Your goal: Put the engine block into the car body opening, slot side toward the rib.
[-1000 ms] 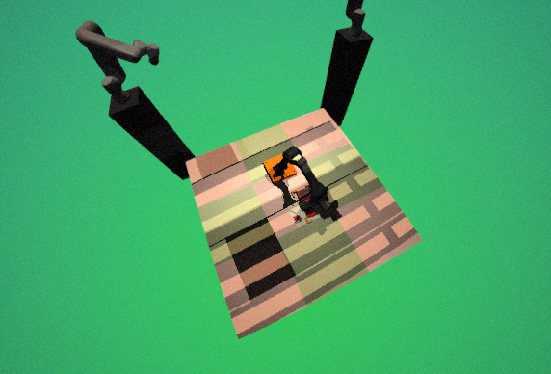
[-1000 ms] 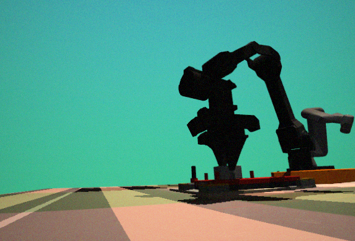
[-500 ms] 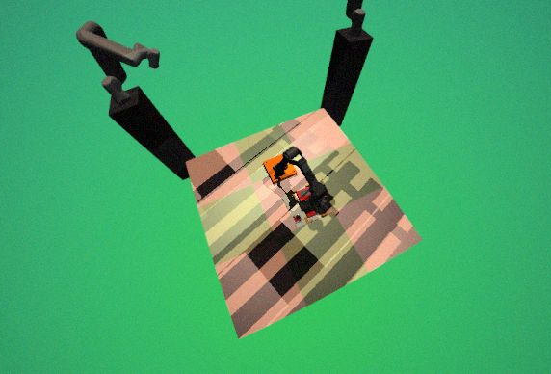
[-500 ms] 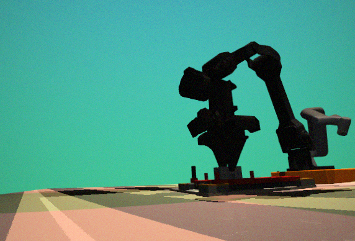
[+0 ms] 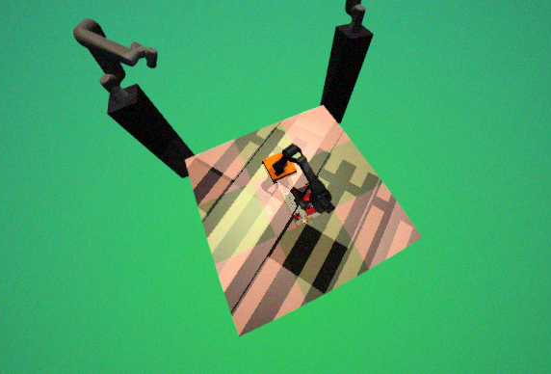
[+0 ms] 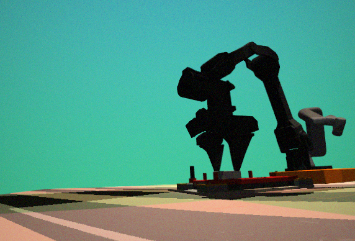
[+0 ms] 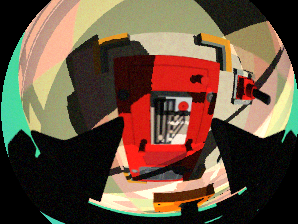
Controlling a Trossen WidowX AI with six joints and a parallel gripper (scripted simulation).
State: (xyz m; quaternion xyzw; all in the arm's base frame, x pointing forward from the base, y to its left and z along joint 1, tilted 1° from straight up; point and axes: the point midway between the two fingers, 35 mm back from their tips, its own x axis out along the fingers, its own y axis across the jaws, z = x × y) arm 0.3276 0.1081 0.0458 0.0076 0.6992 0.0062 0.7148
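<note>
The red car body [image 6: 264,179] [image 7: 134,135] lies flat, with short red pegs standing up from it. The grey engine block [image 6: 230,175] [image 7: 170,131] sits upright in its opening, with its top standing above the body in the exterior view. The wrist view shows dark slots and a red disc on its top. I cannot tell whether it is fully down, or make out the rib. My gripper [image 6: 227,170] [image 7: 170,122] is open; its fingertips are apart, close above the block's top in the exterior view. Whether they touch it is unclear.
Yellow-and-grey corner brackets [image 7: 115,38] [image 7: 215,40] stand beyond the body on a pale board. A black post [image 6: 192,172] [image 7: 261,96] rises from a red part beside the body. My arm's base stands on an orange plate [image 5: 272,166] [image 6: 345,175]. Two grey arms stand on black pedestals beyond the table.
</note>
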